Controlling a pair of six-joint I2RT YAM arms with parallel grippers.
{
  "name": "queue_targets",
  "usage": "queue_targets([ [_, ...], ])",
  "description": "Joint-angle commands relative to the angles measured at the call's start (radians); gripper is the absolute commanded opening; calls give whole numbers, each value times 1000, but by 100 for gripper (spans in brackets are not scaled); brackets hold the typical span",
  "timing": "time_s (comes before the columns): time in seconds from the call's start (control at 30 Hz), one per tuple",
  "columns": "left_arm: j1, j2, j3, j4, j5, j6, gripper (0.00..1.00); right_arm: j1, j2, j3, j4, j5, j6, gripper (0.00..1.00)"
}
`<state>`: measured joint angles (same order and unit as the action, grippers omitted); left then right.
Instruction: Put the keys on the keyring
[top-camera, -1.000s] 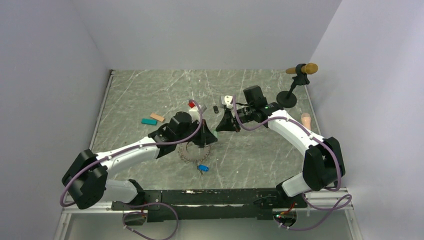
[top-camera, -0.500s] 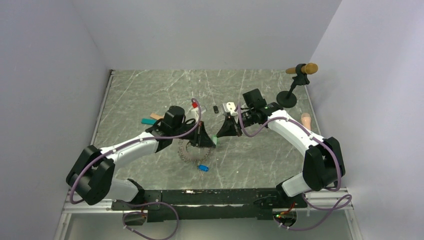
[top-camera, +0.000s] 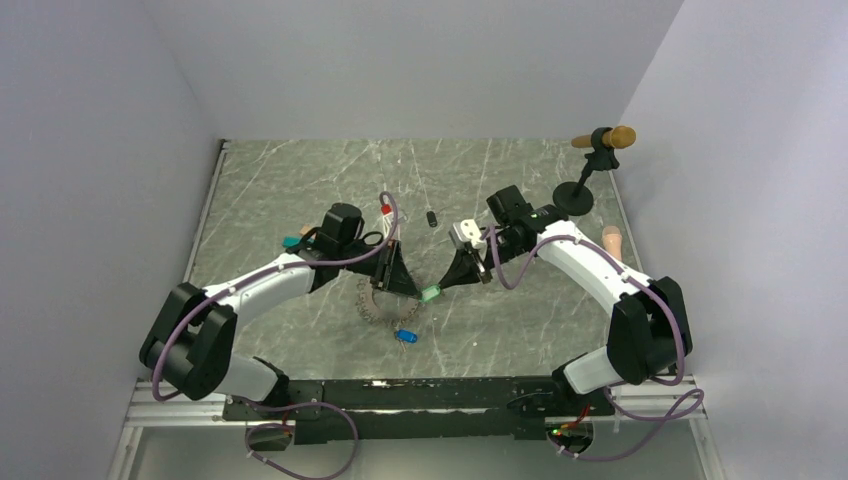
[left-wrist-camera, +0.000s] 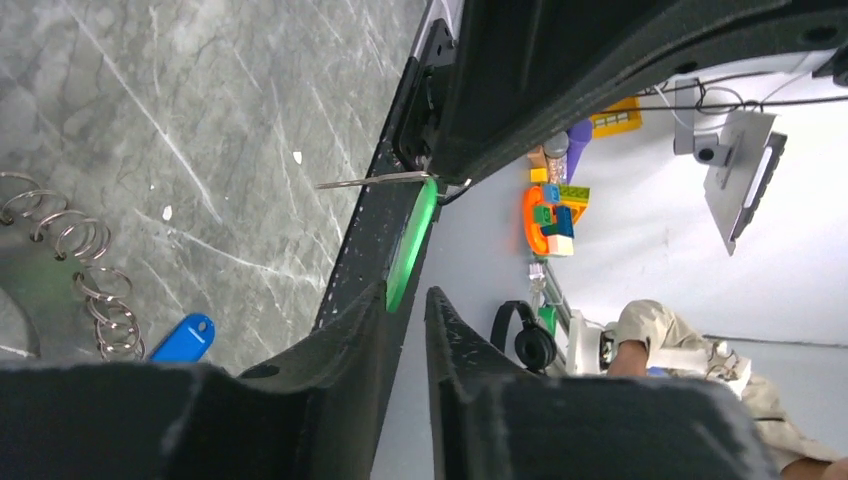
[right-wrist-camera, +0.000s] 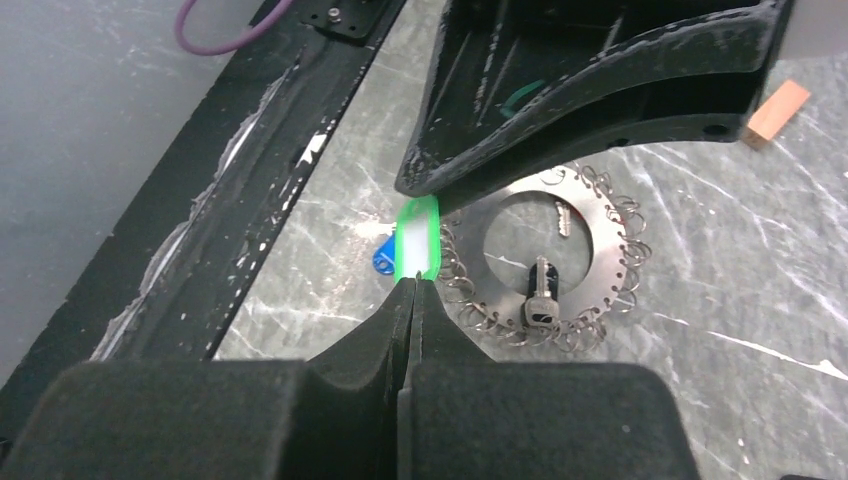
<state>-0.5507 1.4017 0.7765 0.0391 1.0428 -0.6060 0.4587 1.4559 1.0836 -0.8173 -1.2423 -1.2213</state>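
The green key (top-camera: 431, 293) hangs between the two grippers, well above the table. My right gripper (right-wrist-camera: 414, 283) is shut on its metal end, and the green tag (right-wrist-camera: 416, 238) sticks out past the tips. My left gripper (left-wrist-camera: 406, 292) has its jaws slightly apart with nothing between them; the green tag (left-wrist-camera: 410, 245) shows edge-on just beyond one fingertip. The keyring (right-wrist-camera: 545, 260), a flat metal ring fringed with small loops, lies on the table under the grippers, with one dark-headed key on it. The blue key (top-camera: 405, 335) lies beside the keyring (top-camera: 378, 305), on its near side.
A teal block (top-camera: 292, 241) and an orange block (right-wrist-camera: 778, 110) lie left of the left arm. A small red thing (top-camera: 385, 209) and a small black thing (top-camera: 431, 218) sit behind the grippers. A black stand with a tan top (top-camera: 590, 170) stands at the back right.
Both grippers have moved toward the near edge with the green key between them. The left jaws, shut before, have parted a little. The right gripper stays shut on the key.
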Motion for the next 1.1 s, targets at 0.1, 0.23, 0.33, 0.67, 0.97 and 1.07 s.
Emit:
queue_targets([
  [0.1,12,-40,47,-119,-93,103,40,-5,5,34,-66,-71,-59,0],
  [0.23,11,-150,4,-49,-156,140,45,-5,7,27,-6,-75,13,0],
  [0.33,-16,-270,-66,67,-221,190,45,-5,9,22,29,-89,62,0],
  [0.67,-217,-451,-301,468,-432,541,50,-8,34,16,41,-247,97,0],
  [0.97,-290,-346,-249,489,-589,594,44,-8,36,7,96,-232,161,0],
  [1.07,-296,-331,-244,496,-605,586,40,-7,35,7,99,-226,163,0],
])
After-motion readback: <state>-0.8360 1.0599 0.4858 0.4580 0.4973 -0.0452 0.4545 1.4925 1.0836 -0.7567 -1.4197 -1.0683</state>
